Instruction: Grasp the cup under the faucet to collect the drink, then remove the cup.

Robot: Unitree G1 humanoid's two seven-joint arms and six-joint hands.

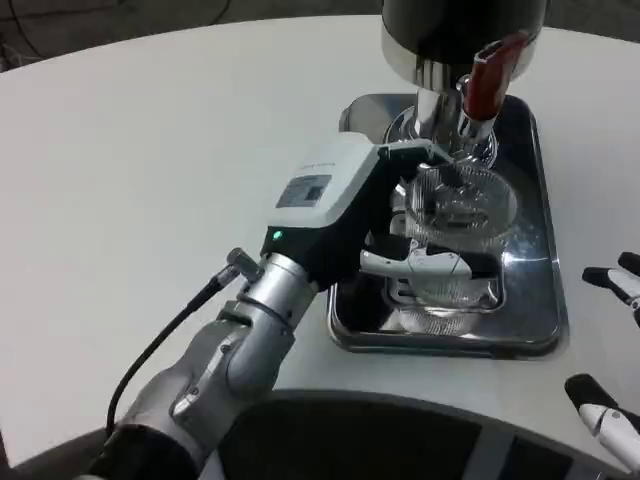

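While the left hand [415,262] wraps its white fingers around the clear ribbed cup [455,235], the cup stands on the steel drip tray [545,250] right under the faucet [470,125], at about two o'clock from table centre, mouth up to catch the pour. That grip looks meant to steady it while it fills. Red tap lever [490,75] sits above at twelve o'clock of the cup. Contents? Can't tell: the glass looks clear, with no obvious drink level. Right hand [610,345], at four o'clock, waits fingers spread, holding nothing.
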